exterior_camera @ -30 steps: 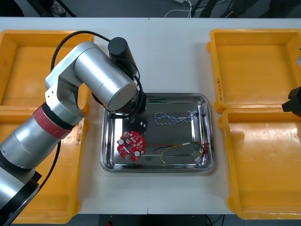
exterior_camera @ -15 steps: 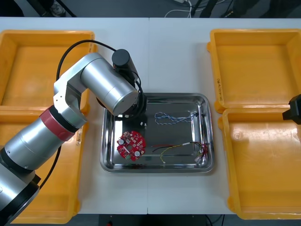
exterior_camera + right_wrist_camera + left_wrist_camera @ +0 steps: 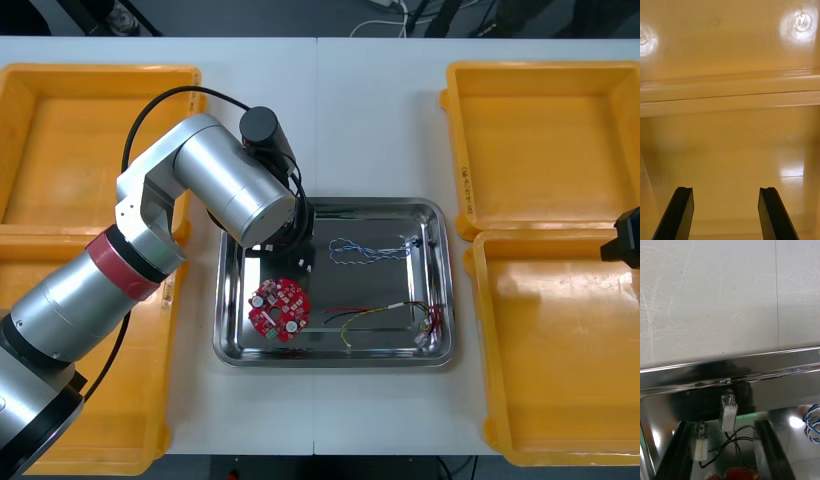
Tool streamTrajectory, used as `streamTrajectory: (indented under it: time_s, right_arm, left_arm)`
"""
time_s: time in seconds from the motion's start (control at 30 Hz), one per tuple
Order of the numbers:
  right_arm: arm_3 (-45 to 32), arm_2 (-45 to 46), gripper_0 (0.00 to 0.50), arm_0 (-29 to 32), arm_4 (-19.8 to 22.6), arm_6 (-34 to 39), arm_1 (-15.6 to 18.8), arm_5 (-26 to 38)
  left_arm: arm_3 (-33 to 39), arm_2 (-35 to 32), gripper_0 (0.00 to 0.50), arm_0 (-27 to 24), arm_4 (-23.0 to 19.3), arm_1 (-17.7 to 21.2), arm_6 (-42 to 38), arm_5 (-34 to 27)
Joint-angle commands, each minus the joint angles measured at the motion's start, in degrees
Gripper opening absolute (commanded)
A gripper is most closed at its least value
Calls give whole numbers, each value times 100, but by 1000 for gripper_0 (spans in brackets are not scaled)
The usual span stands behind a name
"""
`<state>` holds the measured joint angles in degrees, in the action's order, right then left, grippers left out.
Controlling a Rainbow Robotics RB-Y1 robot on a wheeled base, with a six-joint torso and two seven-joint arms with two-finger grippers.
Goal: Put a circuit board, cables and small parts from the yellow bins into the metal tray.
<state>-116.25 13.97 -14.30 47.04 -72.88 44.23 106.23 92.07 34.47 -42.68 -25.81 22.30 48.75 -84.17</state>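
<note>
Starting from the robot's left, the left yellow bins (image 3: 90,150) stand at the side of the table (image 3: 370,120), and the left arm (image 3: 215,185) reaches across them to the metal tray (image 3: 330,358). The left gripper (image 3: 722,423) hangs low over the far left corner of the tray. Its fingers (image 3: 679,450) are spread apart and they press on nothing.

Between the two fingers, a little ahead of the tips and close to the shiny wall of the tray, stands a small metal part (image 3: 728,413). A second small metal part (image 3: 700,444), more pale, lies just beside the inner face of one finger; I cannot tell if it touches. Thin black cable (image 3: 728,444) runs from both back through the gap between the fingers. Lower in this gap appears the edge of the red circuit board (image 3: 733,476). Outside the other finger lies the twisted blue and white cable (image 3: 810,423). The red and yellow cable (image 3: 385,315) lies in the tray too, well apart from these fingers.

At the right stand the right yellow bins (image 3: 545,140). The right gripper (image 3: 725,191) hangs over one of them, fingers wide apart, with only bare bin floor between them. The double rim where both bins meet lies ahead of the fingertips.
</note>
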Motion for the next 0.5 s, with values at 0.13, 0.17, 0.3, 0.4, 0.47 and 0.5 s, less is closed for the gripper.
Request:
streamTrajectory:
  time_s: [0.13, 0.17, 0.3, 0.4, 0.47, 0.5]
  right_arm:
    - [94, 176, 500, 68, -213, -578, 244, -59]
    - [120, 168, 500, 68, -213, -631, 244, -59]
    - [182, 176, 500, 68, -274, -763, 244, -85]
    - [234, 176, 500, 76, -283, -815, 244, -112]
    - [252, 176, 500, 129, -292, -824, 244, -173]
    - [243, 176, 500, 155, -301, -824, 244, -182]
  left_arm:
    - [92, 192, 500, 76, 137, -121, -58, 68]
    - [92, 192, 500, 76, 137, -121, -67, 68]
    - [127, 192, 500, 76, 128, -121, -85, 15]
    - [206, 183, 500, 67, 128, -94, -94, -64]
    - [294, 130, 500, 67, 93, -59, -85, -187]
    - [329, 122, 500, 67, 76, -50, -85, -222]
